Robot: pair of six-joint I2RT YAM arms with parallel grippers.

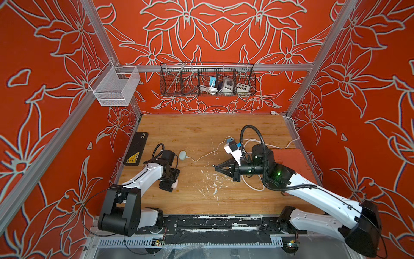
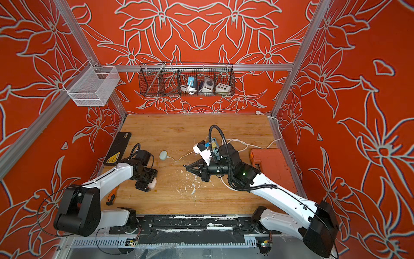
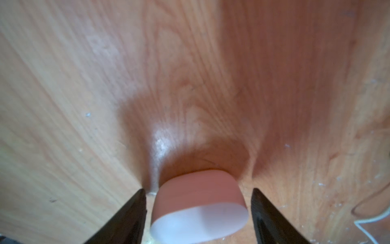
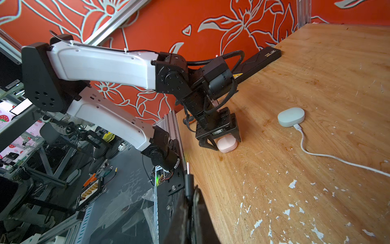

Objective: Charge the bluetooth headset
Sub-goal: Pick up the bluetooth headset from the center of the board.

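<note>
A small pink bluetooth headset case (image 3: 198, 202) lies on the wooden table (image 1: 201, 130) near the front left, and shows in both top views (image 1: 175, 184) (image 2: 154, 183). My left gripper (image 3: 198, 189) points down over it and is open. One finger stands on each side of the case with a narrow gap; the right wrist view (image 4: 227, 144) shows the same. My right gripper (image 1: 214, 166) hovers mid-table, shut on a thin black charging plug (image 4: 188, 179) whose metal tip sticks out past the fingertips.
A grey-white case (image 1: 182, 154) with a white cable (image 1: 201, 158) plugged in lies behind the left gripper. A white power strip (image 1: 233, 150) sits by the right wrist. A black flat box (image 1: 136, 149) is at left, an orange toolcase (image 2: 271, 166) at right, and wire baskets (image 1: 207, 79) hang on the back wall.
</note>
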